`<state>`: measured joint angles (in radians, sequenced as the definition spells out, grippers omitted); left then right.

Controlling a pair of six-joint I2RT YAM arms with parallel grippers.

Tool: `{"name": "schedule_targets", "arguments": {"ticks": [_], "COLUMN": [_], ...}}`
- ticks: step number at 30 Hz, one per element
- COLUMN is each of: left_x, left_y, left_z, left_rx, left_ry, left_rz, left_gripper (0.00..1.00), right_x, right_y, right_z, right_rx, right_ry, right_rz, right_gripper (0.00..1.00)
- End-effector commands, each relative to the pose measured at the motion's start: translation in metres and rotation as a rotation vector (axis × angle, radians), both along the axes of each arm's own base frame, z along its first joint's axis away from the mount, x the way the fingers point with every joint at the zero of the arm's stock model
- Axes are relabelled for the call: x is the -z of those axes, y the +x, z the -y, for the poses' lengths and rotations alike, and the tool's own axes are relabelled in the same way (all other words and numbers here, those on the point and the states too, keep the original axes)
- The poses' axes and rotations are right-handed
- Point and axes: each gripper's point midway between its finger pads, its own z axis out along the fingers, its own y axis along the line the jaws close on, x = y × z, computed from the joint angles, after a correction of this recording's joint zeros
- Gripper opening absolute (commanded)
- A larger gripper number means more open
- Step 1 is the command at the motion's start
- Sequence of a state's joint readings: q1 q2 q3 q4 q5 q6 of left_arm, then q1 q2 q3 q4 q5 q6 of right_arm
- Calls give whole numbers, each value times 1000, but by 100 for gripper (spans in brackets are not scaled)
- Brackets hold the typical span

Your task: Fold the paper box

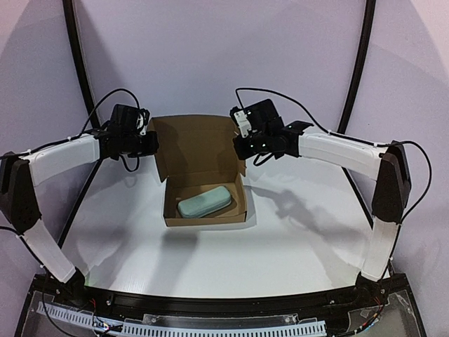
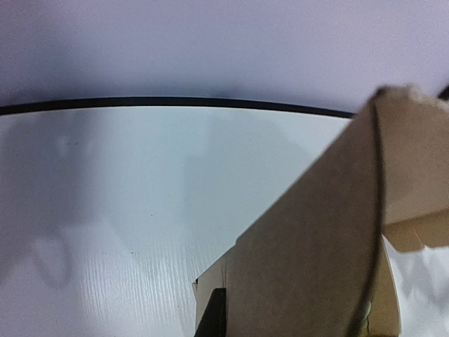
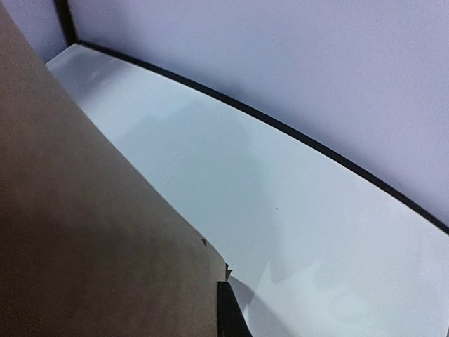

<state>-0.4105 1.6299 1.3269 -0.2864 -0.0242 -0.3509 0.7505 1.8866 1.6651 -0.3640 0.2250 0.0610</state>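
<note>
Robot lab bench, white curved table (image 1: 302,242), plain lilac backdrop (image 1: 210,49), black hoop pole (image 1: 361,56), slotted cable duct (image 1: 224,327)

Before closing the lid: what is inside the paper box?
A pale grey-green oblong case lies slantwise on the floor of the paper box; nothing else shows. The floor beneath the case and close behind the near wall is hidden.

Nothing legible in any of the three views. The paper box (image 1: 198,149) shows plain brown cardboard on every visible face, with no print. The pale green case (image 1: 205,201) inside it has no readable marking. Any lettering on the arm housings is too small to make out.
</note>
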Motion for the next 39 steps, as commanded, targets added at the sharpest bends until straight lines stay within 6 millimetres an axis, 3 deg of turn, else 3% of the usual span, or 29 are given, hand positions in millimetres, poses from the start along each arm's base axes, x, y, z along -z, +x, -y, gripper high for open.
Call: {"name": "schedule_targets", "arguments": {"ticks": [1,9,15,23,33,39], "left_x": [33,41,40,82,87,113], "left_y": [-30,-46,-51,-80,-107,-129], "left_z": [13,14,25,28,36,31], "left_rx": [-53,-123,-131,-113,-107,-108], "left_ry": [-6,-111,-102,-97,-117,-62], "left_rz": [-102,-137,-132,-234,-249,-260], "left_gripper": [1,1,1,1,1,1], "right_x": [32,52,49,81,99,107], "right_y": [-21,-33,-43,-61,-82,-92], "right_z": [-9,-10,-19,-11,-16,-12], "right_rx": [141,286,300,308,299,296], "right_ry": [29,158,184,177,150,148], "right_rz": [-52,-72,-74,-137,-158,-156], "right_gripper": [0,0,0,0,0,0]}}
